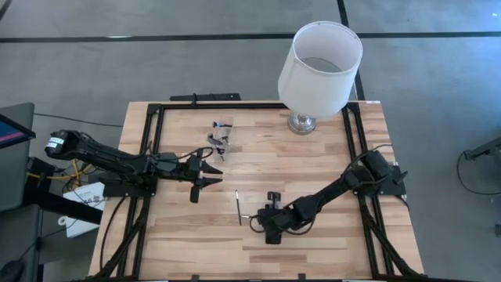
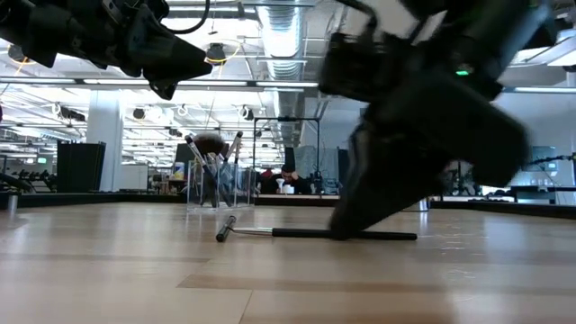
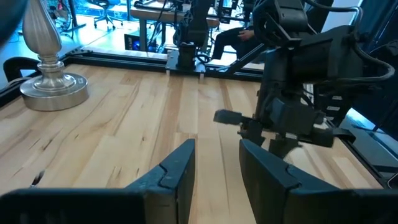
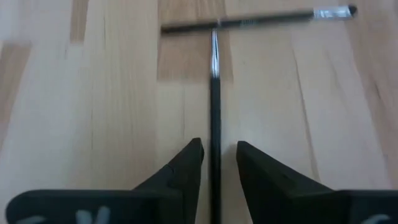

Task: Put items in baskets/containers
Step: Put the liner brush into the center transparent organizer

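Observation:
A clear cup (image 1: 221,139) (image 2: 216,183) stands upright on the table's far left part with several brushes in it. Two thin dark brushes lie flat on the wood in a T. One brush (image 4: 261,20) (image 1: 238,207) lies crosswise. The other brush (image 4: 214,93) (image 2: 315,234) runs back from it between my right gripper's fingers. My right gripper (image 4: 219,155) (image 1: 264,222) is low at the table and open, one finger on each side of that handle with a gap on both sides. My left gripper (image 3: 217,165) (image 1: 210,175) hovers open and empty, left of the brushes.
A lamp with a white shade (image 1: 319,63) and a silver base (image 3: 53,87) stands at the far edge, right of the cup. A black frame rail (image 1: 149,133) borders the table. Bare wood lies near the front edge (image 1: 235,258). People sit in the room behind (image 2: 288,177).

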